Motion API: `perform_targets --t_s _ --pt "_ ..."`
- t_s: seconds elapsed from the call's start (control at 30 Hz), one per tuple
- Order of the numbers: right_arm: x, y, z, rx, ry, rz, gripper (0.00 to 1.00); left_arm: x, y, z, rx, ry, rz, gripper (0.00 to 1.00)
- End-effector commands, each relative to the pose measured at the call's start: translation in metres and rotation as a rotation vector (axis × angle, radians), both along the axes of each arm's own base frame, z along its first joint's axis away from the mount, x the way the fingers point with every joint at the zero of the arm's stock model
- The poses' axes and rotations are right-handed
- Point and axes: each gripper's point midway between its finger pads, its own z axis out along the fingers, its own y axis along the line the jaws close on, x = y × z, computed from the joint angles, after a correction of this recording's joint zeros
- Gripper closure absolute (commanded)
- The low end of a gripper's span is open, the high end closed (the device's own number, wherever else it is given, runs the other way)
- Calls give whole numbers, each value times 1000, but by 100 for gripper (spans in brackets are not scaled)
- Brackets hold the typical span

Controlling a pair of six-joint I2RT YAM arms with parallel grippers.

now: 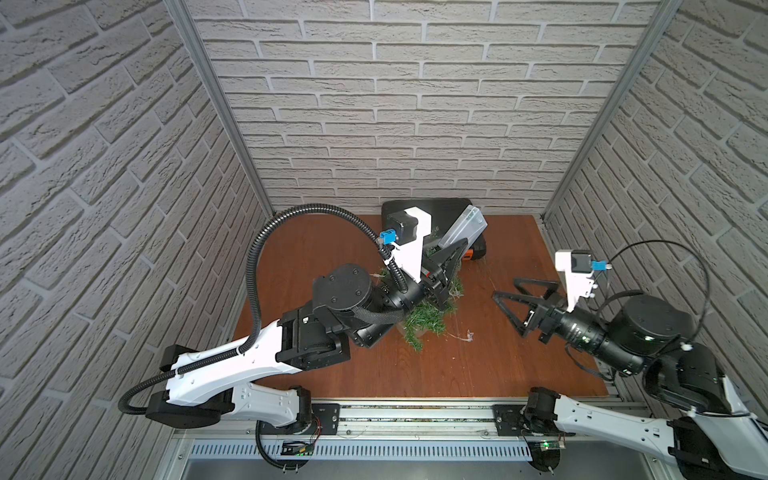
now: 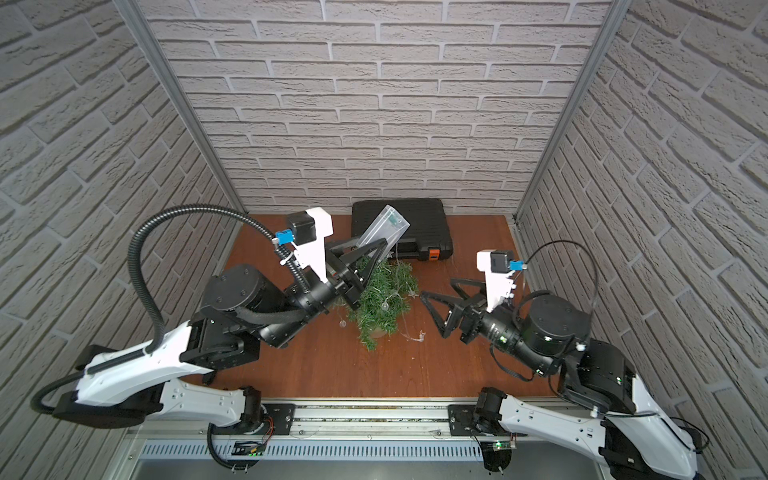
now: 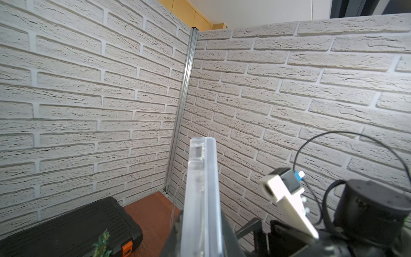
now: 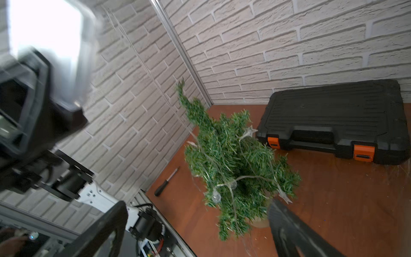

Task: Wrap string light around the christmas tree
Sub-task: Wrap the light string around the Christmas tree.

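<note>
You have two arms here, one black tool case (image 2: 419, 224), one christmas tree (image 2: 382, 307), one string light (image 4: 244, 178) and one screwdriver (image 4: 166, 182).

Your left pincer (image 2: 376, 246) is raised above the tree and clamped on the string light's clear box (image 2: 384, 226), which sticks up tilted from its jaws. A thin wire runs from the box down to the tree. Your right pincer (image 2: 437, 288) sits on the tree's right-arm side, apart from it, with its jaws spread wide and nothing in them.

The rest of the string light is draped over the branches. In the right wrist view you can count two round bulbs (image 4: 216, 196) and two stars (image 4: 250, 131). One more star lies on the worktop (image 2: 332, 365) near the tree's foot. The screwdriver lies on the tree's left-arm side, well apart from it.

The tool case, behind the tree against the back wall, is shut and shows two orange latches, so you cannot tell what is inside. A beige pot (image 4: 259, 222) holds the tree, which stands on the worktop.

The worktop is red-brown wood grain, closed in by three pale brick-pattern walls (image 2: 374, 104).
</note>
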Motion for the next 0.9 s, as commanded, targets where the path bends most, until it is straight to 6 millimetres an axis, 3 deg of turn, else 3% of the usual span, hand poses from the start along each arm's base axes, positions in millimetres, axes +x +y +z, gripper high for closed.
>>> perform_targets --t_s 0.0,0.1,0.23,0.4,0.6,0.73,0.8,0.87 --pt "7 27 -47 -151 -1 80 6 -9 11 29 -89 -5 -45 100" --pt "20 38 -75 -203 20 53 9 -12 13 32 -95 -5 -60 100" --pt "38 42 -90 -261 22 -21 18 -14 19 33 -101 1 -65 100" --pt "54 41 -99 -313 8 -95 38 -14 32 32 -101 9 -50 100" --pt "43 60 -95 -274 -3 27 70 -8 65 20 -91 33 16 100" --pt "35 60 -106 -285 23 66 71 -7 75 8 -72 61 33 100" --pt "34 56 -114 -305 37 57 56 -10 72 4 -66 64 7 100" --pt "37 47 -124 -340 49 18 51 -16 64 1 -60 70 -44 100"
